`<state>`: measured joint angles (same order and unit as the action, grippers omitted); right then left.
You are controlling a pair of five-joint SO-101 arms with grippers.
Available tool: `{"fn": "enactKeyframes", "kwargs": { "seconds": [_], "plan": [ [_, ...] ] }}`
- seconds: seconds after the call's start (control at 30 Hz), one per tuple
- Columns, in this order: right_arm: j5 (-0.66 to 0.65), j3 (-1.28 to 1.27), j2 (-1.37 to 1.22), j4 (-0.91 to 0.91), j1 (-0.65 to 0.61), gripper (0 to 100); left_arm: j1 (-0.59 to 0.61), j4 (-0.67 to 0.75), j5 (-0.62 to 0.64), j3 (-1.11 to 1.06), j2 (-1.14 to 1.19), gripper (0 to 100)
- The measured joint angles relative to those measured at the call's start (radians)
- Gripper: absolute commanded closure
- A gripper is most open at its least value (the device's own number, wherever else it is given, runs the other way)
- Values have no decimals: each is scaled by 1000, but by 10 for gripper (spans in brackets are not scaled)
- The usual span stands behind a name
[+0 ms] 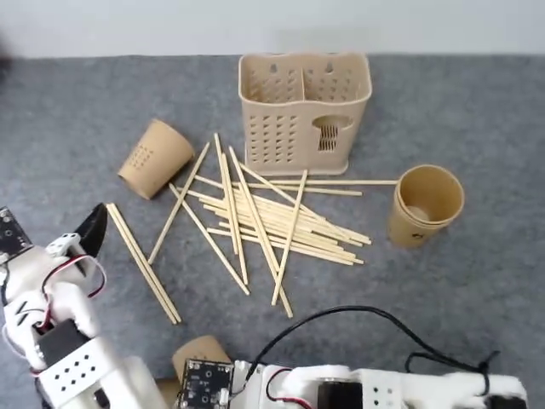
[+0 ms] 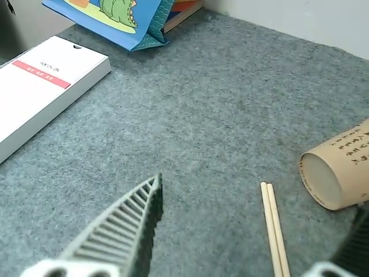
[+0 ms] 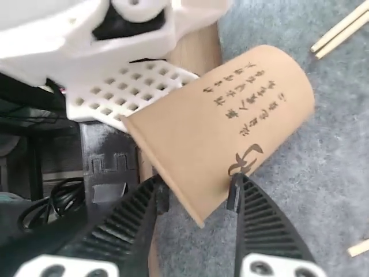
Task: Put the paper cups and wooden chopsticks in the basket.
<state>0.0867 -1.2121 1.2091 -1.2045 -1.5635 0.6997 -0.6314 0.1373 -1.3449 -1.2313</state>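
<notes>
Surface: a grey, felt-like mat (image 1: 477, 111) covers the table, with a pale wall (image 1: 272, 25) along its far edge.
Room edge: a white box (image 2: 40, 86) and a blue bag (image 2: 115, 14) with a cartoon print lie on the mat well beyond the left gripper.
Left gripper (image 2: 259, 199): its jaws are spread wide and grip nothing as it hangs low over the mat at the table's near left corner.
Pair of chopsticks (image 2: 275, 231): the two sticks lie flat and side by side on the mat, running into the gap between the left gripper's fingers and touching neither.
Tipped cup (image 1: 156, 158): it lies on its side ahead of the left gripper, past the far end of the pair, with its base turned towards that gripper.
Right gripper (image 3: 195, 193): it is part open around a paper cup at the near edge of the table, one finger to each side close to the rim.
Near cup (image 3: 230, 127): it lies sideways between the right gripper's fingers; whether it rests on the mat cannot be told.
Chopstick heap (image 1: 272, 221): a loose, crisscrossed pile lies ahead of both grippers, well apart from each.
Basket (image 1: 305, 111): it stands upright with two compartments, beyond the heap and farthest from the grippers.
Stacked cups (image 1: 426, 204): they stand upright, mouths up, ahead of the right gripper and off to its right, near the basket.
</notes>
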Motion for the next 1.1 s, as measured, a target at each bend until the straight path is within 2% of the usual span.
{"fn": "enactKeyframes", "kwargs": {
  "seconds": [0.1,0.27,0.53,0.8,1.1],
  "plan": [
    [-11,-5,-44,26,101,990,0,0,0,0,0,529],
    [-35,-5,-64,94,265,979,0,0,0,0,0,529],
    [-38,21,-68,89,445,991,0,0,0,0,0,529],
    [-41,258,-68,-104,692,991,0,0,0,0,0,529],
    [-41,632,-68,-354,956,991,0,-38,49,0,0,529]
  ]
}}
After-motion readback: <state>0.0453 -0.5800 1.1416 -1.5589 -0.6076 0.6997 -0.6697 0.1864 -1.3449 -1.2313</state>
